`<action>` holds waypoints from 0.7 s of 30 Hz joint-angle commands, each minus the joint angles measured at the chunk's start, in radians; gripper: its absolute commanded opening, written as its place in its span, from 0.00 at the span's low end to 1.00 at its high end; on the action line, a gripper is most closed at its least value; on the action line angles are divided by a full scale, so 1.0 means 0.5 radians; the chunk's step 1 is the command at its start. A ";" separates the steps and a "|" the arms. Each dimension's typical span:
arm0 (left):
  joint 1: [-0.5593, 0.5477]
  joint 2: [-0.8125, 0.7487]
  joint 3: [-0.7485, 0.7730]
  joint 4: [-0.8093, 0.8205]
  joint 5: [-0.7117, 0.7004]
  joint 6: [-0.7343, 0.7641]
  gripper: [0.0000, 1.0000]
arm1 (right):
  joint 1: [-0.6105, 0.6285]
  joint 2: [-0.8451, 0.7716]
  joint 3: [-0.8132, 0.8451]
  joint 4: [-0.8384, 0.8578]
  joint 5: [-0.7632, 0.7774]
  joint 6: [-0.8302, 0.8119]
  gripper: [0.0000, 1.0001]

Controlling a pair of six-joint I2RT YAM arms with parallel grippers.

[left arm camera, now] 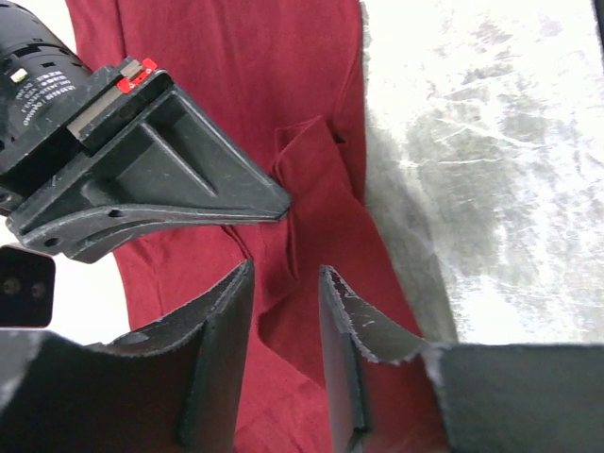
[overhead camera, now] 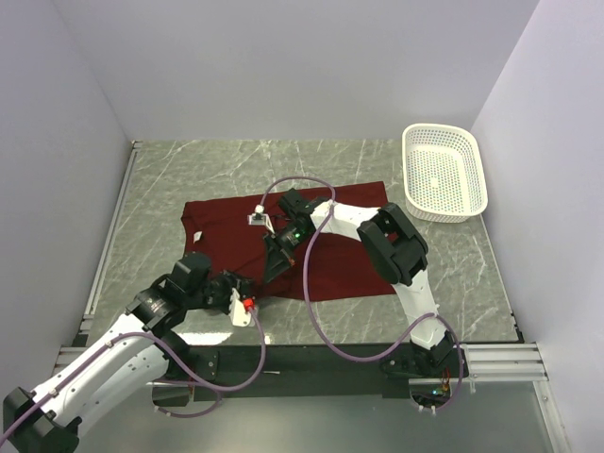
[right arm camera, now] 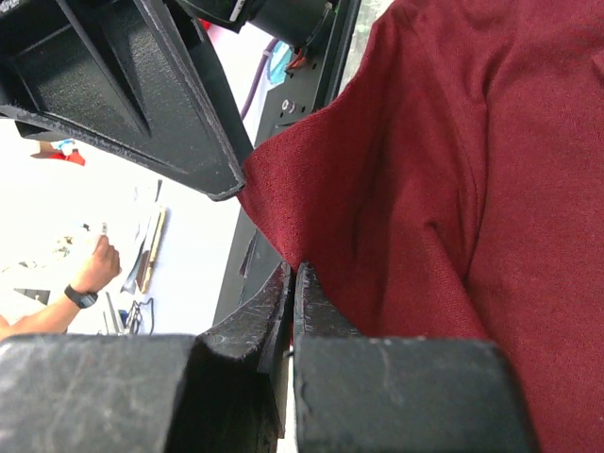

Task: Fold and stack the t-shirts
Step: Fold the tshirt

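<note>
Maroon t-shirt (right arm camera: 444, 189) cloth is caught in the right gripper (right arm camera: 294, 283): its two jaws are pressed almost together, with a pinch of the fabric's edge clamped between them and drawn up into a peaked ridge. Close beside it sits the left gripper (left arm camera: 286, 311), jaws parted by a narrow gap. A crumpled fold of red fabric shows through that gap, but nothing is clamped, and whether the tips touch the cloth I can't tell. On the left wrist view, one dark finger of the right gripper juts in from the upper left, its tip over a small pucker in the shirt. Wider now, from above: both grippers meet at the near-left part of the garment. The right arm is bent across it from the right, and the left arm comes in low from the near-left. The shirt lies spread mostly flat across the middle of the grey marbled table (overhead camera: 472, 274), rumpled only where the grippers work. Well apart, at the far right corner, stands the white basket (overhead camera: 444, 175), with none of the shirt in it.
</note>
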 commanded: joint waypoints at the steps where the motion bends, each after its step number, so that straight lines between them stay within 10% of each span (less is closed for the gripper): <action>1: -0.036 0.012 -0.027 0.120 -0.058 -0.013 0.39 | -0.016 0.008 0.039 0.047 -0.077 0.009 0.00; 9: -0.082 0.034 -0.033 0.142 -0.144 -0.019 0.31 | -0.013 0.008 0.030 0.044 -0.080 0.006 0.00; 15: -0.104 0.028 -0.018 0.142 -0.162 -0.028 0.00 | -0.016 0.008 0.027 0.041 -0.071 0.003 0.01; 17: -0.104 0.031 -0.015 0.136 -0.162 -0.034 0.00 | -0.016 -0.001 0.027 0.014 -0.053 -0.024 0.11; 18: -0.107 0.022 -0.009 0.126 -0.162 -0.034 0.00 | -0.016 -0.010 0.030 -0.008 -0.034 -0.049 0.38; 21: -0.107 0.003 0.013 0.083 -0.162 -0.059 0.00 | -0.031 -0.077 0.121 -0.280 0.174 -0.325 0.64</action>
